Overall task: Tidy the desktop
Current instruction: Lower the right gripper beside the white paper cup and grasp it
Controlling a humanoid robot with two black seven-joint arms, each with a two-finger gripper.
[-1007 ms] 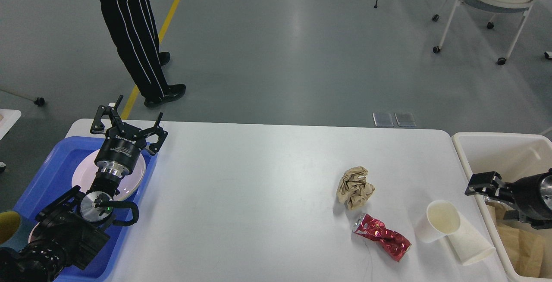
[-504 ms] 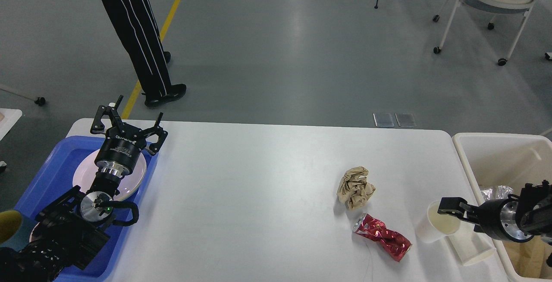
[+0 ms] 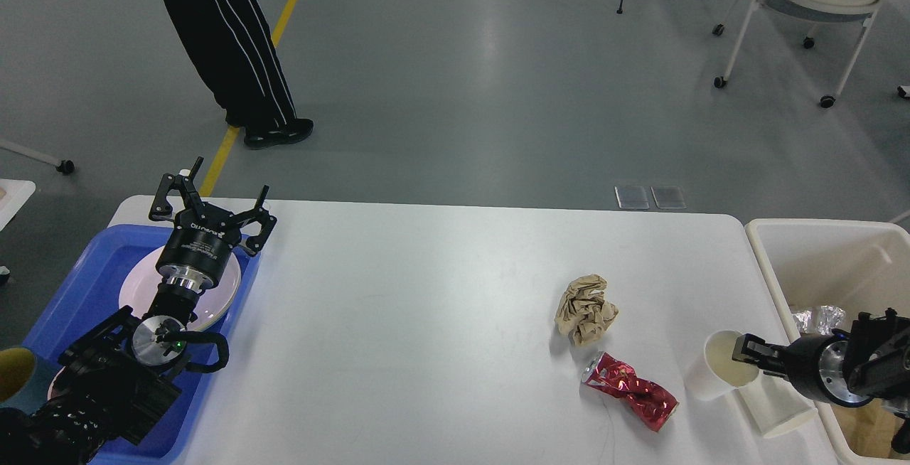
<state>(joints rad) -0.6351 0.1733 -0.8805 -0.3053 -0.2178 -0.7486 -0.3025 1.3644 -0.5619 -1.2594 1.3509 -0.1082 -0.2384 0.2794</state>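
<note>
Desktop (image 3: 441, 308) fills the lower view, partly cleared: plate (image 3: 213, 301) sits in the tray (image 3: 85, 287) at 8 o'clock, foil (image 3: 817, 318) and brown paper already lie in the bin (image 3: 817, 252) at 4 o'clock. Left on the surface, all toward 4 o'clock: one paper wad (image 3: 584, 308), one crushed can (image 3: 633, 390), two cups (image 3: 746, 387), one upright, one lying against it. Left gripper (image 3: 212, 198) hangs spread wide and empty above the tray's far corner; right gripper (image 3: 743, 364) reaches at the upright cup's rim, fingers too end-on to tell whether it grips.
</note>
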